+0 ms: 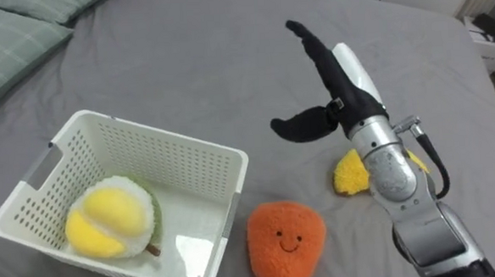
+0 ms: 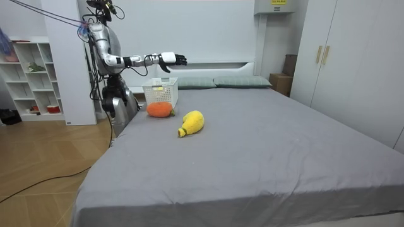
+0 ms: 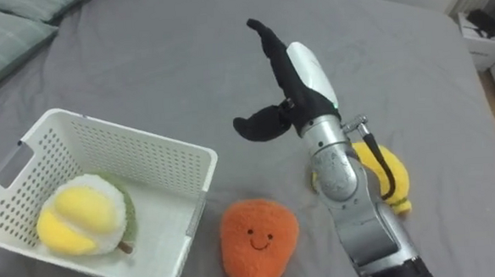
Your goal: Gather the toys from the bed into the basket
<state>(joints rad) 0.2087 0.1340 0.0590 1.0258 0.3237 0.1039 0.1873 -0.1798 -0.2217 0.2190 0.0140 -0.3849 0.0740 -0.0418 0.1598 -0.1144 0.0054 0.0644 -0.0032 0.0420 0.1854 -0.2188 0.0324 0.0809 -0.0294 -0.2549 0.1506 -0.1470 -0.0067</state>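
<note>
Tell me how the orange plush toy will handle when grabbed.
The orange plush toy looks fuzzy and stuffed, so it will probably squash in a grasp rather than slip. It is likely light for its bulk. Lying flat on the soft bed, it seems unlikely to roll.

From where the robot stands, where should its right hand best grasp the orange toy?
Probably its wide soft middle, from above: the orange toy lies flat, face up, with the basket close on its left. The open right hand hovers beyond it.
</note>
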